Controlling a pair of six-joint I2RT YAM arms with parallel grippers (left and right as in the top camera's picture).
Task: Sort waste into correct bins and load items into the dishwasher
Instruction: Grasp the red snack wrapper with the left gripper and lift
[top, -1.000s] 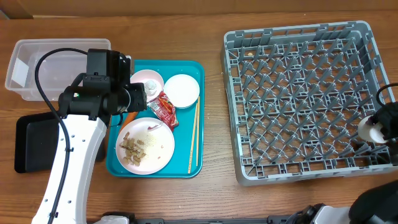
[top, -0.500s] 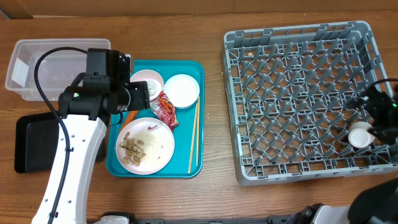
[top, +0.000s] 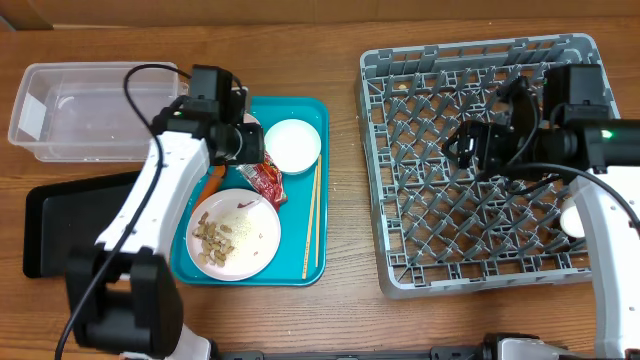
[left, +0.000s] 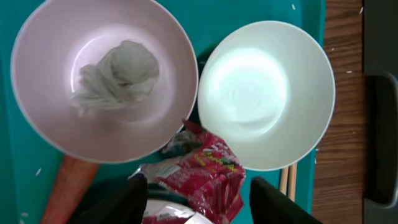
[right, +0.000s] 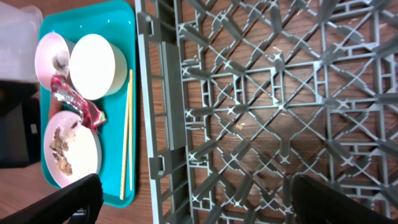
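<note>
My left gripper (top: 254, 150) (left: 202, 208) is open just above the teal tray, its fingers on either side of the red snack wrapper (left: 208, 174) (top: 268, 178). Beyond it a pink bowl (left: 56, 118) holds the crumpled white tissue (left: 115, 78), beside an empty white bowl (left: 267, 93) (top: 292, 145). The orange carrot (left: 65, 190) (top: 210, 187) lies left of the wrapper. A white plate (top: 262, 240) holds food scraps (top: 215, 240). Chopsticks (top: 312, 220) lie at the tray's right. My right gripper (top: 466, 148) (right: 199, 208) is open and empty over the grey dish rack (top: 372, 150) (right: 161, 81). A white cup (top: 575, 220) sits in the rack's right side.
The teal tray (top: 310, 272) holds the dishes. The clear tub (top: 90, 110) stands at the back left and the black tray (top: 55, 230) in front of it. Bare wood lies between the teal tray and the rack.
My right gripper let go of the white cup in the rack and swung left over the rack's middle. My left gripper shifted right and back, over the wrapper.
</note>
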